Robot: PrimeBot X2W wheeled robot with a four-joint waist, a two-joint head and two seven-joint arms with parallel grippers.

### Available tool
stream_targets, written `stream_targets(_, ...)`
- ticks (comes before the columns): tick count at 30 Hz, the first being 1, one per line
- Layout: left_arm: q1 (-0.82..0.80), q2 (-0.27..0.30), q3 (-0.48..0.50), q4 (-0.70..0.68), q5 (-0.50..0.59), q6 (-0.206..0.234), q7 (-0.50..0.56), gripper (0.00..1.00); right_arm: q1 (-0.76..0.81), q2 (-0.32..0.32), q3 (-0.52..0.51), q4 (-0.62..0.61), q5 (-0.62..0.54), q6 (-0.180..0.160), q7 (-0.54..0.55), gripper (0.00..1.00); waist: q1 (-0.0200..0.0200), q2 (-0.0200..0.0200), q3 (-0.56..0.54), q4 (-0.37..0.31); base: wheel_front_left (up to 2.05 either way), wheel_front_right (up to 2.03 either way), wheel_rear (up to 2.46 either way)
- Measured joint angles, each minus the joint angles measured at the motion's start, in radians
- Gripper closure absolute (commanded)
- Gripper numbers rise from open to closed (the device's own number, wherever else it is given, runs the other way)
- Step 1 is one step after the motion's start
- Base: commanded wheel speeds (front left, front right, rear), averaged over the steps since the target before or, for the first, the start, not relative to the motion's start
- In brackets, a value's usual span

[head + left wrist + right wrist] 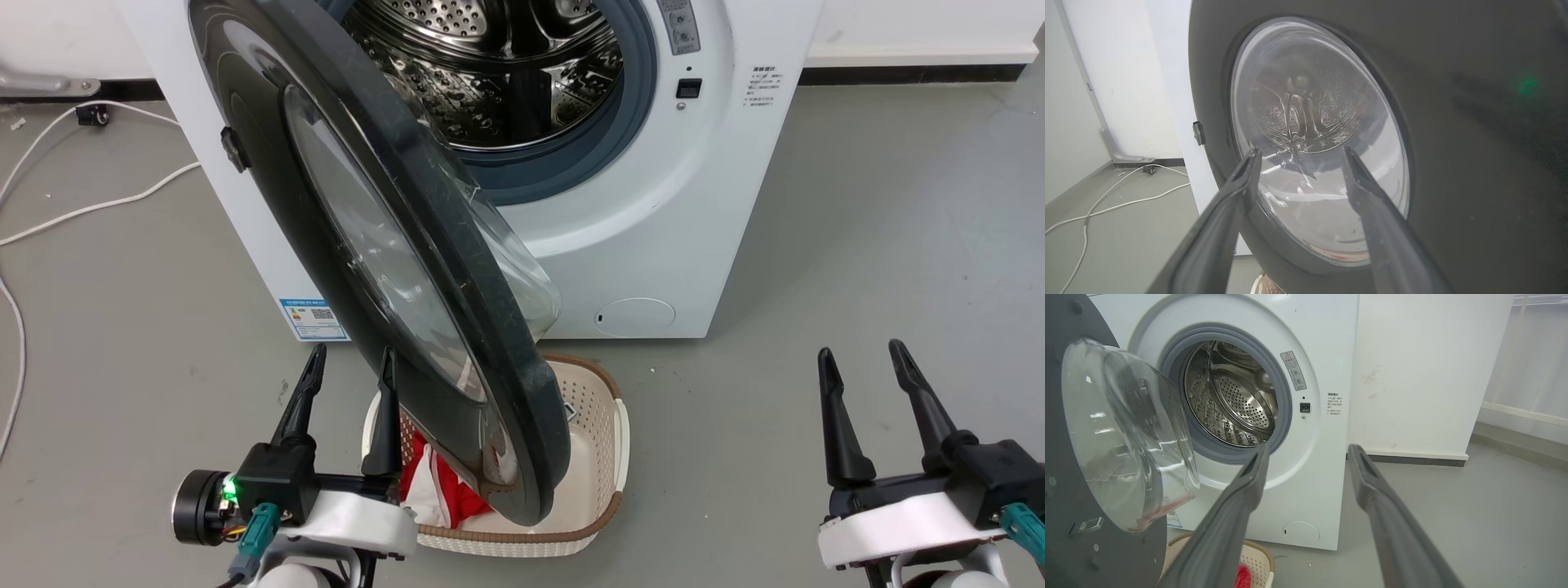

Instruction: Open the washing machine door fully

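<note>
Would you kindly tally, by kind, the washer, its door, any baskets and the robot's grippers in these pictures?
washing machine: 1
washing machine door: 1
laundry basket: 1
Grippers: 2, the left gripper and the right gripper
Total: 5

Glossy black washing machine door [326,204], clear glass window; perforated shiny steel drum [490,73].

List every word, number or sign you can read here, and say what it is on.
No text reads clearly enough to quote.
The blue sticker, low on the washing machine: QR code and print, too small to read.
The grey sticker, higher on its front: a warning triangle; the print is blurred.
The printed lines beside that: too small to read.
</note>
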Motion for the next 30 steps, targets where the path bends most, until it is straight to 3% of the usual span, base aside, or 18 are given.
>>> stream_targets(20, 0.0, 0.0, 0.003, -0.008, 0.002, -0.003, 0.0, 0.02, -0.006, 0.0, -0.025, 0.086, 0.042, 0.0, -0.035, 0.0, 0.0, 0.0, 0.0, -0.003, 0.0, 0.0, 0.0)
stream_targets(21, 0.0, 0.0, 0.003, -0.007, 0.002, -0.003, 0.0, 0.26, -0.006, 0.0, -0.025, 0.086, 0.042, 0.0, -0.035, 0.0, -0.0001, 0.0, 0.0, -0.003, 0.0, 0.0, 0.0)
stream_targets(22, 0.0, 0.0, 0.003, -0.007, 0.002, -0.003, 0.0, 0.62, -0.006, 0.0, -0.026, 0.086, 0.042, 0.0, -0.035, 0.0, 0.0, 0.0, 0.0, -0.003, 0.0, 0.0, 0.0)
stream_targets(23, 0.0, 0.0, 0.003, -0.005, 0.002, -0.004, 0.0, 0.89, -0.006, 0.0, -0.026, 0.086, 0.042, 0.0, -0.036, 0.0, 0.0, 0.0, 0.0, -0.003, 0.0, 0.0, 0.0)
stream_targets(24, 0.0, 0.0, 0.003, -0.003, 0.002, -0.005, 0.0, 1.0, -0.006, 0.0, -0.026, 0.086, 0.042, 0.0, -0.036, 0.0, 0.0, 0.0, 0.0, -0.003, 0.0, 0.0, 0.0)
stream_targets(30, 0.0, 0.0, 0.003, 0.001, 0.007, -0.005, 0.0, 1.0, -0.006, 0.0, -0.024, 0.088, 0.042, 0.0, -0.037, 0.0, 0.0, 0.0, 0.0, -0.003, 0.0, 0.0, 0.0)
